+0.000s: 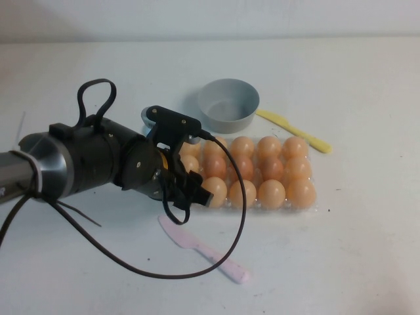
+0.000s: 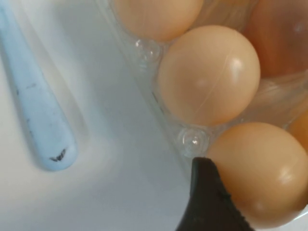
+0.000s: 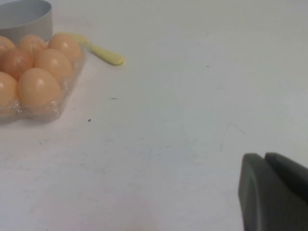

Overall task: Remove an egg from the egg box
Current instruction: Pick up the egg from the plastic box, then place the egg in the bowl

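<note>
While left hand [image 1: 187, 180] hovers | egg [image 2: 209, 77] smooth, pale orange-tan, seemingly cupped

Robot test bench in a lab-type room, staged with kitchen props.
Plain white table [image 1: 367, 262] against a bare pale wall [image 1: 210, 16], no household furniture or counters visible. A black robot arm [image 1: 72, 164] with loose cabling reaches over a clear plastic egg box [image 1: 319, 207] of eggs, with a grey bowl [image 1: 229, 105], yellow plastic knife [image 1: 295, 131], pink plastic knife [image 1: 203, 248] and a pale blue utensil handle [image 2: 36, 115] laid out around it.
</note>
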